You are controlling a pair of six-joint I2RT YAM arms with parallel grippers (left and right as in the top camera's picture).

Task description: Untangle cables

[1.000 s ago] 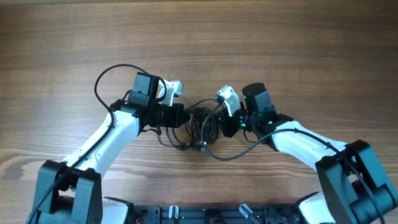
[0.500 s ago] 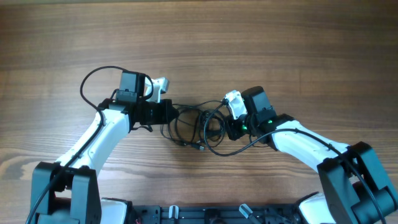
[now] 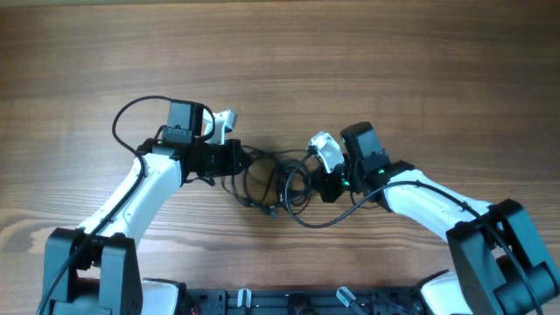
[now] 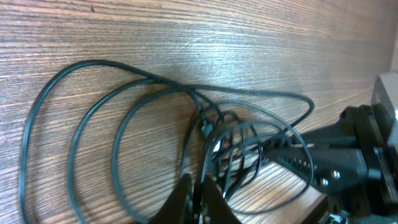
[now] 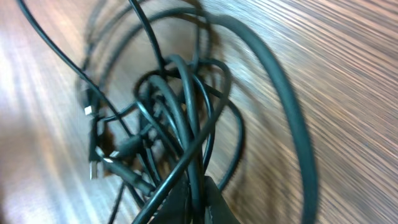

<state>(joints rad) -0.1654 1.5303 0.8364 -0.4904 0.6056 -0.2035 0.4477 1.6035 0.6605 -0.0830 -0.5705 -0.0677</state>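
Your left gripper (image 4: pixel 198 198) and right gripper (image 5: pixel 196 200) each pinch the thin black tangled cables (image 3: pixel 278 182) between them, so pull apart slowly, stopping if they cinch.

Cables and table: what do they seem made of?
The cables look like thin wire in a smooth, dark rubbery or plastic jacket, slightly glossy, bending in soft loops. The table looks like wood or wood-look laminate, with streaked brown grain.

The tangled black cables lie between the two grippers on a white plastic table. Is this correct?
No. The overhead view shows the table is brown wood, not white plastic. The tangled black cables do lie between the left gripper and the right gripper.
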